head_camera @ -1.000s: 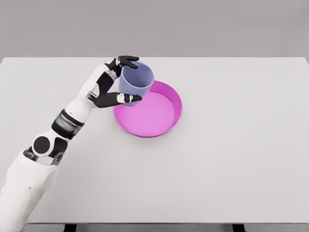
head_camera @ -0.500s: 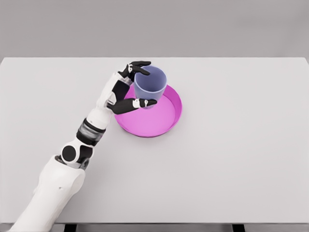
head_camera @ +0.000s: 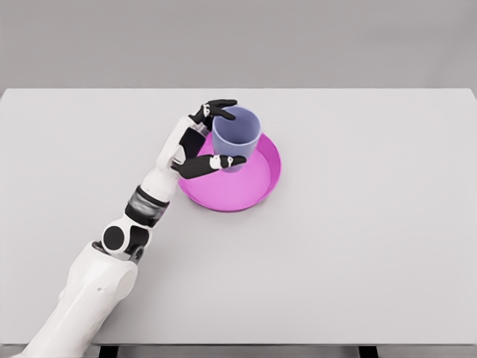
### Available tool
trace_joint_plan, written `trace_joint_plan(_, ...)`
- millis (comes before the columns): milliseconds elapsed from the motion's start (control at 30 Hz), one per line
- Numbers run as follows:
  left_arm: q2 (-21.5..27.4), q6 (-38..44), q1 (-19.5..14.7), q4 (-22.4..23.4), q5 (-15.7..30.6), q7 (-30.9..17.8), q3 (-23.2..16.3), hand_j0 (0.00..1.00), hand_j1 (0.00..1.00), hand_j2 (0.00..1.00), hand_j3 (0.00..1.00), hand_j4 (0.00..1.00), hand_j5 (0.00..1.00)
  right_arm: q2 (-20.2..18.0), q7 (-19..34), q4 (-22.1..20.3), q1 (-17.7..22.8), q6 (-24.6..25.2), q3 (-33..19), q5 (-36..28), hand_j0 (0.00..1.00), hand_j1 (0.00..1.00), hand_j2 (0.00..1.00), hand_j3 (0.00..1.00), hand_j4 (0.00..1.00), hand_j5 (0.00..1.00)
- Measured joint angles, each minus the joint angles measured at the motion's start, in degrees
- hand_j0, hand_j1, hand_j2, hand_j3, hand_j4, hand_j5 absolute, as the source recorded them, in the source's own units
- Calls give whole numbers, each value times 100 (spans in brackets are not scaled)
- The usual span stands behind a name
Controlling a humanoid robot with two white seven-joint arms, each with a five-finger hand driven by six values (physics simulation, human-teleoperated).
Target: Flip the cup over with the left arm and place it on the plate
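Observation:
A lavender cup (head_camera: 237, 139) stands upright, mouth up, over the back part of a magenta plate (head_camera: 253, 186). My left hand (head_camera: 216, 138) is shut on the cup, with the thumb across its near side and the fingers (head_camera: 218, 109) curled over the far rim. Whether the cup's base touches the plate is hidden by the thumb. The left arm reaches in from the lower left. No right arm shows.
The plate lies on a white table (head_camera: 373, 246) that fills most of the view. The table's front edge runs along the bottom, with grey floor beyond its far edge.
My left hand has carried the cup to the right, from the plate's left rim to over the plate. The arm has stretched out further over the table.

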Motion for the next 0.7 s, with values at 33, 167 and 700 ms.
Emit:
trace_joint_plan(33, 0, -1, -52, 70, 46, 2, 3, 51, 51, 51, 51, 51, 51, 0, 0, 0, 0, 0, 0, 1, 100, 100, 100, 100, 100, 100)
trace_joint_plan(167, -9, 1, -185, 407, 141, 9, -27, 51, 51, 51, 51, 51, 51, 0, 0, -1, 0, 0, 0, 1, 100, 100, 100, 100, 100, 100)
trace_joint_plan(700, -244, 2, -466, 1133, 102, -11, -214, 51, 51, 51, 51, 51, 51, 0, 0, -1, 0, 0, 0, 1, 100, 100, 100, 100, 100, 100)
